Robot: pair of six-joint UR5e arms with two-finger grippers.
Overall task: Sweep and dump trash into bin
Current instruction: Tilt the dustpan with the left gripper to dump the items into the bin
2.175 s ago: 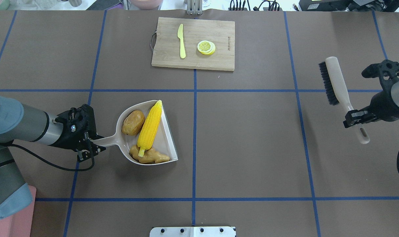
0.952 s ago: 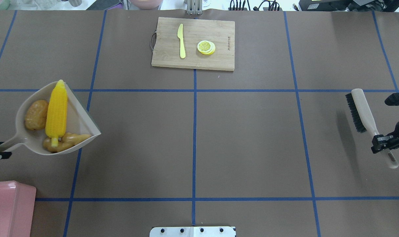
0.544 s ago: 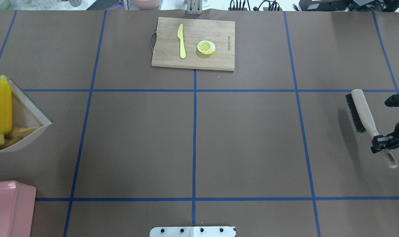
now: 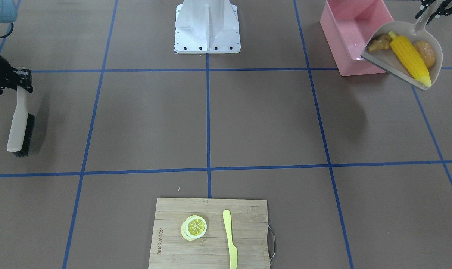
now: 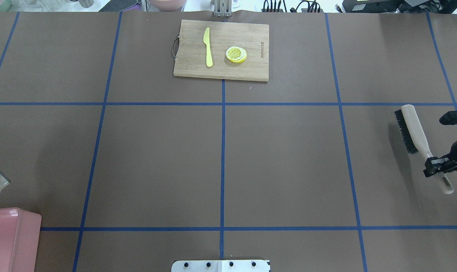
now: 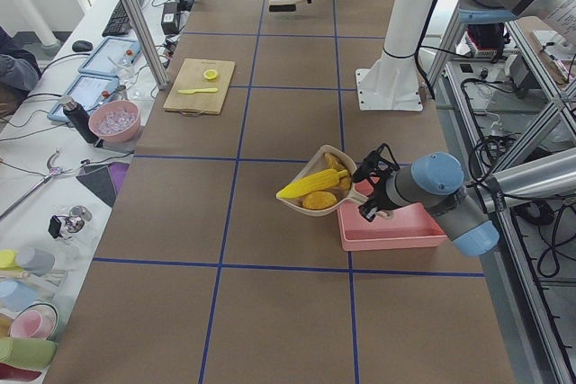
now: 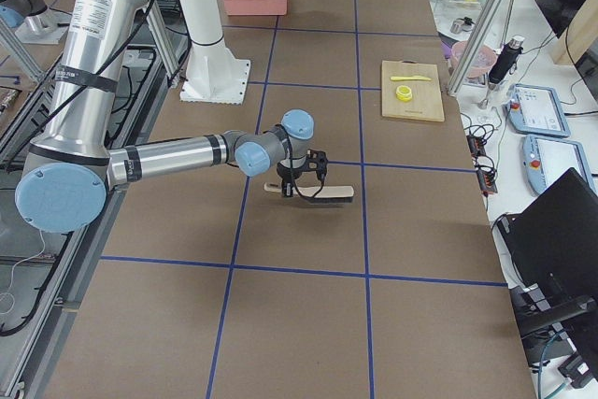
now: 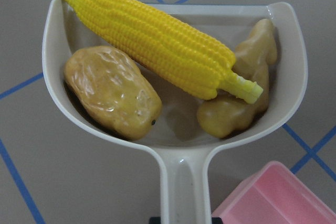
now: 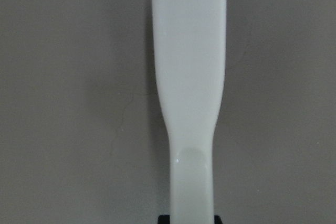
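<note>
Front view: my left gripper (image 4: 428,11), clamped on the handle of the dustpan (image 4: 438,65), holds corn (image 4: 410,59), ginger (image 4: 379,44) and potato (image 4: 425,48) raised at the edge of the bin (image 4: 332,37); overhead shows only the dustpan's corner, plus my right gripper (image 5: 437,168) gripping the brush (image 5: 411,128).

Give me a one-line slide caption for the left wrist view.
Left wrist: dustpan carrying corn cob, potato and ginger root; pink bin at lower right.

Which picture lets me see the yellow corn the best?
The left wrist view: the corn cob fills it, kernels clear, lying in the dustpan. Front and side views show it small; overhead misses it.
</note>
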